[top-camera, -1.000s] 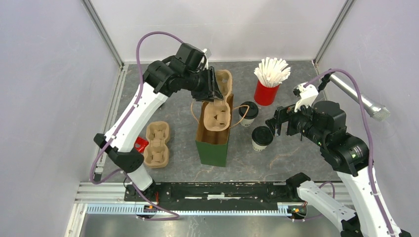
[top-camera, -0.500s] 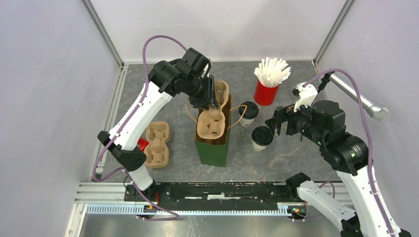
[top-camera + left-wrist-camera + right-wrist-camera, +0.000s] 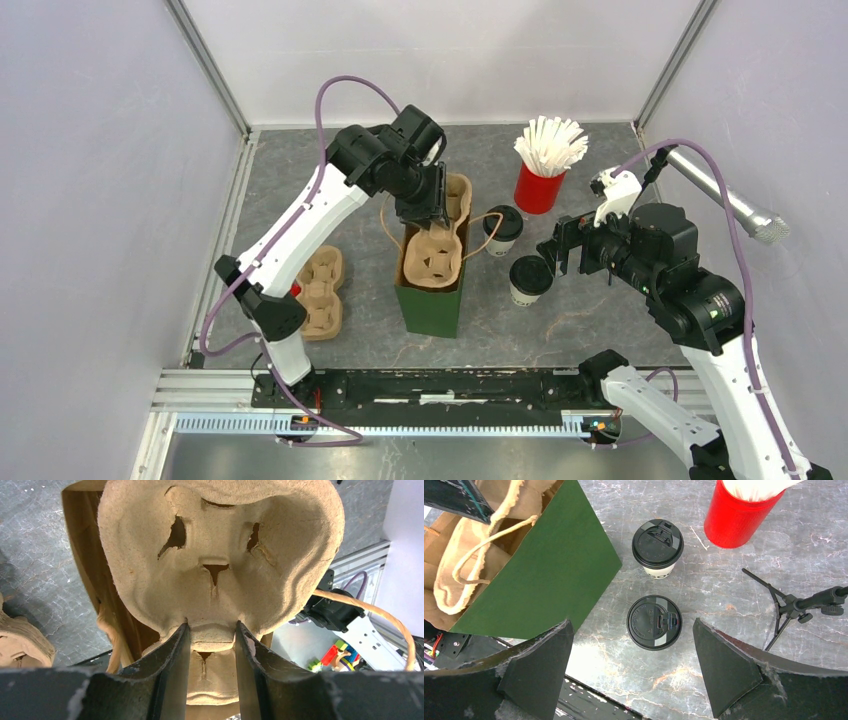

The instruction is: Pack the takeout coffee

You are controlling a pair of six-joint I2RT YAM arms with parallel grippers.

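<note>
Carrier (image 3: 432, 255) in green bag (image 3: 430, 310), cups (image 3: 502, 228) alongside

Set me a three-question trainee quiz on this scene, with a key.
1. True or false: both coffee cups stand on the table, outside the green bag.
2. The left end effector grips: A) a straw, B) the pulp cup carrier, C) nothing.
3. Fill in: the jaws of the right end effector are ____.
Key: 1 true; 2 B; 3 open.
</note>
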